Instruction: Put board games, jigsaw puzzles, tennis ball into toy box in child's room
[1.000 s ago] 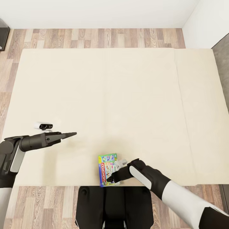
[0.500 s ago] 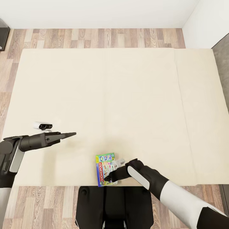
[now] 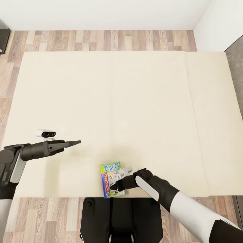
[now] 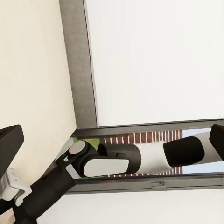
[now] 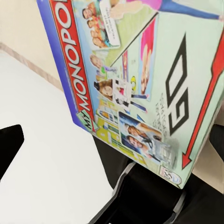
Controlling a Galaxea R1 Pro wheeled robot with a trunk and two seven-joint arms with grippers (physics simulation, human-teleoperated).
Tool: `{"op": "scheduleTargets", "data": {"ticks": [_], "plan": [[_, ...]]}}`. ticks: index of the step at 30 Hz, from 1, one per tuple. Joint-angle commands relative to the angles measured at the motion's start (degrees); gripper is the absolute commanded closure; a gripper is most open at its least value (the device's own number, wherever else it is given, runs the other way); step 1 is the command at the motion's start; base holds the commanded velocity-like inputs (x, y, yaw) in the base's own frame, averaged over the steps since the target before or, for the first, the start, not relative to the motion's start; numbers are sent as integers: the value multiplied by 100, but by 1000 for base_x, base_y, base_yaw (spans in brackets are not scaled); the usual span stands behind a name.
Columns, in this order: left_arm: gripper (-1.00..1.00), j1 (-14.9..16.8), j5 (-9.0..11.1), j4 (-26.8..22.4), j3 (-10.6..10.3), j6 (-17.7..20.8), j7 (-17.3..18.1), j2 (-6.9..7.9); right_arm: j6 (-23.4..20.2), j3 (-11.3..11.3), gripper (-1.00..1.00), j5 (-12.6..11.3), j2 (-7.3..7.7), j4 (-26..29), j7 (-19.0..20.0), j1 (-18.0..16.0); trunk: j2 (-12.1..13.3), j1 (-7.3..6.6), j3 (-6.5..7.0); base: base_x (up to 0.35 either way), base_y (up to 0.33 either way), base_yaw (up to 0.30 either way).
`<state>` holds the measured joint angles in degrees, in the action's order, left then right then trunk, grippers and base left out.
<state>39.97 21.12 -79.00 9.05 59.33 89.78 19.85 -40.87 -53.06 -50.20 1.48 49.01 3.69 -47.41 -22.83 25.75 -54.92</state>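
Observation:
On the beige bed [image 3: 111, 101], close to its near edge, lies one board game, the Monopoly box [image 3: 110, 180], with its white-green lid and red banner facing up. My right gripper [image 3: 117, 186] reaches over the box's near right corner, its jaws spread. The right wrist view has the Monopoly box [image 5: 135, 79] face-on and tilted just ahead, one dark fingertip [image 5: 9, 142] off to the side and apart from it. A corner of the box hangs past the bed edge. My left gripper [image 3: 76, 142] hovers over bare mattress to the left, open and holding nothing.
Wood-plank floor surrounds the bed, with white walls behind. A dark cabinet [image 3: 3, 37] stands at the far left and the grey bed frame [image 3: 236, 67] runs along the right. My black base [image 3: 114, 219] is against the bed's near edge. The left wrist view catches my right arm [image 4: 140, 158].
The right gripper has shifted slightly left, and the Monopoly box has slid left with it and turned a little. The left arm has not moved.

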Motion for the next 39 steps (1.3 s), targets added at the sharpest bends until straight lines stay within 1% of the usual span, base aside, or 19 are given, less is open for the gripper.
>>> {"op": "scheduleTargets", "data": {"ticks": [1,4,14,39], "plan": [[-100,2,-3,-1,-1,61,22,2,-8,-12,-100,28,7,8,26,-5,-9,4,-6,0,0,0],[-100,2,-3,-1,-1,61,22,2,0,-4,-100,28,6,16,27,-5,-9,4,-6,0,0,0],[-100,2,-3,-2,-3,61,22,6,66,164,-100,27,9,7,27,-5,-9,4,-6,0,0,0],[-100,2,-3,-2,1,61,22,6,4,157,-100,19,10,-36,27,-5,-9,4,-6,0,0,0]]}}
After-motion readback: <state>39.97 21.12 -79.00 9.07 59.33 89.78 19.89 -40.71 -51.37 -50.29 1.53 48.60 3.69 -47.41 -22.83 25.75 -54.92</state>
